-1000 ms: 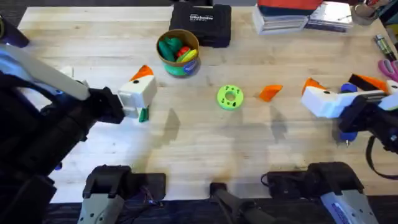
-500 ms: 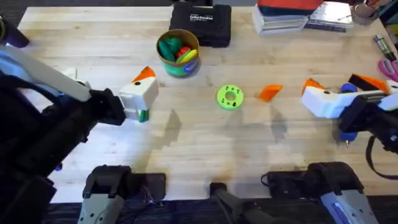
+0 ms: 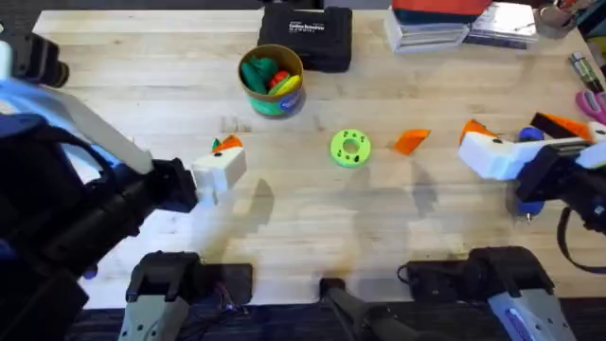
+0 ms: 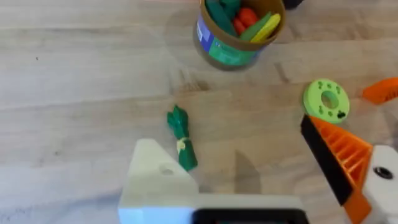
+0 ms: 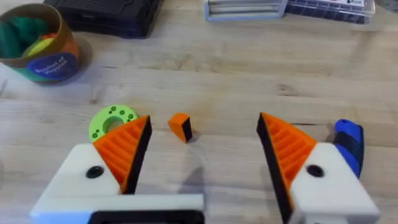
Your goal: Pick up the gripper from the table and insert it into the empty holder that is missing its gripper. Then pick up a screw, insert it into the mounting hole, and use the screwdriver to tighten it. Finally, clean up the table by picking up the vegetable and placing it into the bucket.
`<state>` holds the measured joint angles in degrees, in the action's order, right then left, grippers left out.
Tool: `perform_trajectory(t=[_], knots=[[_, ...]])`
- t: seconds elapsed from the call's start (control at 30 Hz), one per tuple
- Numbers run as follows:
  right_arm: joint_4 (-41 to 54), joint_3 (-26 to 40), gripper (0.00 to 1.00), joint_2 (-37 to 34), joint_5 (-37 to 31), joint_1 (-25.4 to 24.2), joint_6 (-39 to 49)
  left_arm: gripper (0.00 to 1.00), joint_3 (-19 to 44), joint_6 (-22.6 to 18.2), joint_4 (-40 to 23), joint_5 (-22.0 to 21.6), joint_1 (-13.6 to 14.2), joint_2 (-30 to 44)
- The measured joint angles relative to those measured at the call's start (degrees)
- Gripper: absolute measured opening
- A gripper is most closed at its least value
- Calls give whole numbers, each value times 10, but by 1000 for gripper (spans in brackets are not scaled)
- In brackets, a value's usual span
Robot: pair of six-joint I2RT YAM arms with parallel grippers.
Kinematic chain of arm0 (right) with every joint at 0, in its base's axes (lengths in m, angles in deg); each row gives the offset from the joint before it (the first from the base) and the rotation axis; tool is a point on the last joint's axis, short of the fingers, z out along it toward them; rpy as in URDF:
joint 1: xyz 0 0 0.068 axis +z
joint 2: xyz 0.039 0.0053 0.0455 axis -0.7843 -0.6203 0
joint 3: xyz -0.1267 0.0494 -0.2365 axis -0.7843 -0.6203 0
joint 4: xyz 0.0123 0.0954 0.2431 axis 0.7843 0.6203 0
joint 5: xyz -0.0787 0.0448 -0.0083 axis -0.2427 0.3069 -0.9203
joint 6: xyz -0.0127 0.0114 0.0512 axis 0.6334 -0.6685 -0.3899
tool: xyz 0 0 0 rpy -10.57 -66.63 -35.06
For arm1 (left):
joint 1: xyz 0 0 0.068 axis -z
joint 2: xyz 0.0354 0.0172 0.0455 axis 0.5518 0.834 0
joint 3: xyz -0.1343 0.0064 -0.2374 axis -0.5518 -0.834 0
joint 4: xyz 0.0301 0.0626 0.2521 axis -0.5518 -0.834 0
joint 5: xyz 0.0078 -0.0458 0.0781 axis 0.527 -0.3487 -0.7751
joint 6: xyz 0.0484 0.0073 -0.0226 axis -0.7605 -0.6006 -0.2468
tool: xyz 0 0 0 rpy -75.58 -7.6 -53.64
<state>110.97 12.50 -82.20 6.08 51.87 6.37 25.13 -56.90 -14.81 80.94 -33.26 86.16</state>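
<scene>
Beside the green disc (image 3: 349, 148), on its side toward the right arm, the loose orange gripper (image 5: 180, 127) pad is seen lying on the table (image 3: 312, 218). Straight ahead of it the right gripper (image 5: 202, 121) is held spread and empty, so that arm is judged nearer.

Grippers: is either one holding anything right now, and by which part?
Nothing is held. The right gripper is open and empty; the left gripper, missing one orange pad, grips nothing.

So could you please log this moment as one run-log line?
left gripper: open, one pad missing, above vegetable | right gripper: open, idle | orange tip: on table | bucket: has toys
</scene>
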Motion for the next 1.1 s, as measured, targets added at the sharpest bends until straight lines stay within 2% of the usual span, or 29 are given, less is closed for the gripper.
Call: perform_trajectory(t=[0.07, 0.13, 0.37, 0.5, 0.57, 0.8, 0.97, 1.1], knots=[[0, 0, 994, 0, 0, 0, 0, 985, -11, 0, 46, 1, 0, -8], [0, 0, 994, 0, 0, 0, 0, 985, -45, -6, 118, 12, 0, -35], [0, 0, 995, 0, 0, 0, 0, 985, -276, -28, 399, 107, 14, -200], [0, 0, 993, 0, 0, 0, 0, 985, -368, -12, 504, 143, 34, -218], [0, 0, 994, 0, 0, 0, 0, 985, -390, 1, 509, 154, 49, -218], [0, 0, 994, 0, 0, 0, 0, 985, -390, 8, 508, 166, 106, -219], [0, 0, 994, 0, 0, 0, 0, 985, -390, 8, 508, 167, 131, -218], [0, 0, 995, 0, 0, 0, 0, 985, -390, 8, 508, 169, 137, -218]])
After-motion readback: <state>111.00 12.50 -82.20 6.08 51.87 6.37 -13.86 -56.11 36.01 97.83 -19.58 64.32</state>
